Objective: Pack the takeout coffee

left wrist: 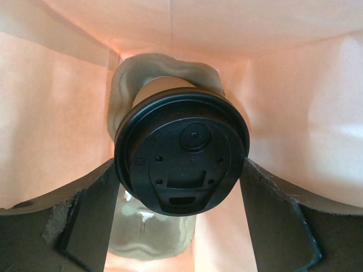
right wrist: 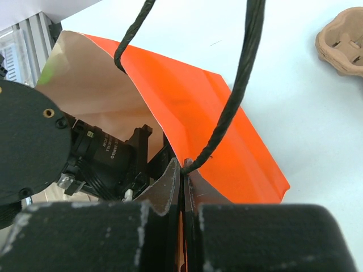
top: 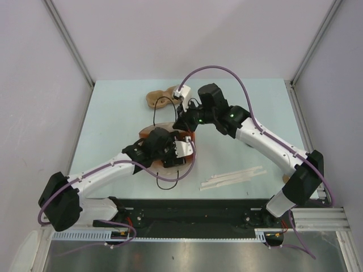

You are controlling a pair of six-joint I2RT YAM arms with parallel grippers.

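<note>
With the right tool pinching the rim of the orange bag, the left tool clasps the takeout coffee, its axis aimed at the pulp carrier at 12 o'clock.

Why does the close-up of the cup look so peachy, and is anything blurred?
Left wrist view: light filtering through the orange bag tints everything peach; the takeout coffee is sharp. Right wrist view: the nearest fingers are soft and the table glares white.
</note>
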